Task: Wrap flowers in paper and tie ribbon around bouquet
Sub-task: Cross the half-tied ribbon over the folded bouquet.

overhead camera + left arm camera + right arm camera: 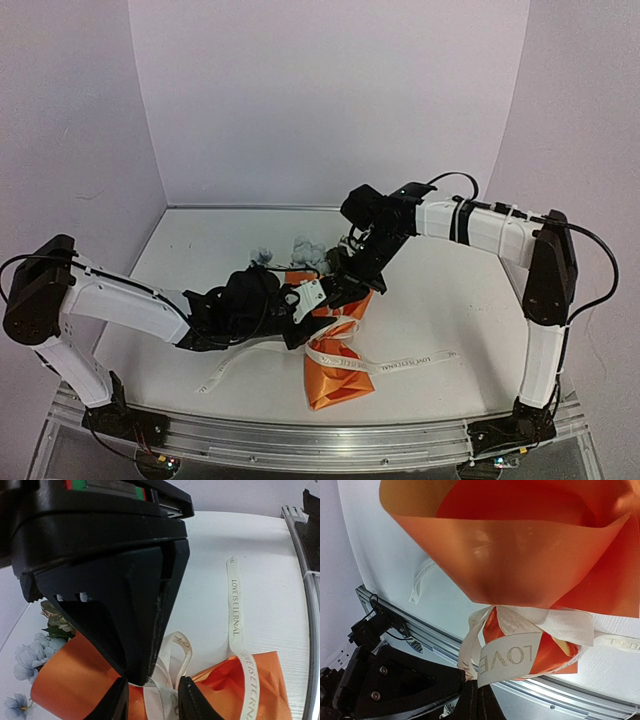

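The bouquet (335, 378) is lying in the lower middle of the top view, with its orange paper running from near the front edge of the table (455, 300) up toward the centre. The flowers (305, 247) – pale blue and cream blooms – are poking out at its upper end. The ribbon (400, 362) is circling the paper's waist in a bunched knot. One printed tail is trailing to the right across the table and another is trailing toward the lower left. In the left wrist view the left gripper (152, 700) is hanging over that knot at the bottom of the frame. Its fingers are standing apart on either side of the cream loops, and orange paper is showing in the gap. In the right wrist view the right gripper (475, 700) is sitting at the bottom centre – its fingers are pressed together on a loop of ribbon lettered "LOVE", which is rising from the tips to the tie under the wide orange cone. Both arms are reaching in from the lower corners of the top view and meeting over the bundle.
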